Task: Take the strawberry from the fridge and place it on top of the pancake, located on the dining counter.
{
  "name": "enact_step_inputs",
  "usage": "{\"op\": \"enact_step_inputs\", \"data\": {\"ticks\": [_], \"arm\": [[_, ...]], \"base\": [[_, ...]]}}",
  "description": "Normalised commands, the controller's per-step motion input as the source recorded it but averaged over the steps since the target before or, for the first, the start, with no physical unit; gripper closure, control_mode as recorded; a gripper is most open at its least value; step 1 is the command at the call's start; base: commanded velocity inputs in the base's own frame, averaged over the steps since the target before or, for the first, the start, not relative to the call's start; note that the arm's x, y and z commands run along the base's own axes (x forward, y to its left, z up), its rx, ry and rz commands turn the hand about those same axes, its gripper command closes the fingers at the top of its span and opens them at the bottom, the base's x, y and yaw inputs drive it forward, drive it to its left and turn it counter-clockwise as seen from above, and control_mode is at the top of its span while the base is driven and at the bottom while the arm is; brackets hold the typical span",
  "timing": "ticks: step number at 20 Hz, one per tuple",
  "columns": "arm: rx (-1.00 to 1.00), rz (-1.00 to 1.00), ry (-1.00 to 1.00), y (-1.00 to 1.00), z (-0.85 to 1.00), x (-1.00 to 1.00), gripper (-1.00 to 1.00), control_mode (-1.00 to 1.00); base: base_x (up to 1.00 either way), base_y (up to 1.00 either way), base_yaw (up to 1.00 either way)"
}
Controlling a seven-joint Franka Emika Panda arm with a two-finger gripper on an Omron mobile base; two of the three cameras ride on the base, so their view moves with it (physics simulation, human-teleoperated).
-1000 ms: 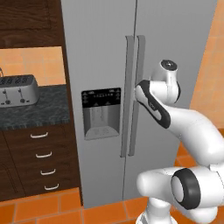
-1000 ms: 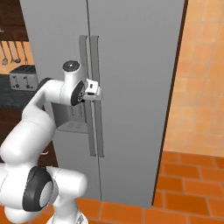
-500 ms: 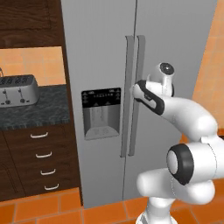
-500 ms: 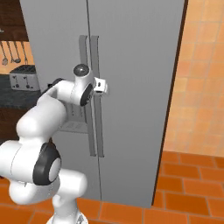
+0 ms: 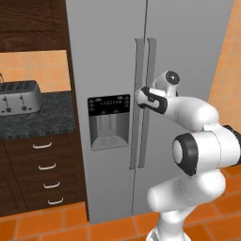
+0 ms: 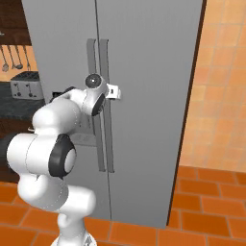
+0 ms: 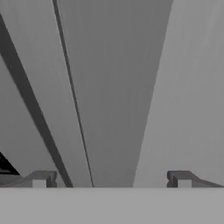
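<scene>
One fridge [image 5: 108, 56], two doors, two handles [image 5: 143, 101], jaws apart.

White arm folded up from base, elbow bent, forearm reaching level toward the fridge [image 5: 113, 56] handles, gripper [image 7: 111, 178] pointed straight at the door with its two dark fingers [image 7: 40, 179] spread wide apart and nothing between them, wrist roughly at mid-handle height.
</scene>
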Motion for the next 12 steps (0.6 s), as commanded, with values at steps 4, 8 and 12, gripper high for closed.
{"op": "enact_step_inputs", "data": {"ticks": [4,8,12], "arm": [[0.0,0.0,-0.01,-0.13,0.0,0.57,-1.0,-1.0],[0.0,0.0,-0.23,-0.09,-0.1,0.36,-1.0,-1.0],[0.0,0.0,-0.4,-0.07,-0.02,0.02,-1.0,-1.0]], "base": [[0.0,0.0,0.0],[0.0,0.0,0.0],[0.0,0.0,0.0]]}}
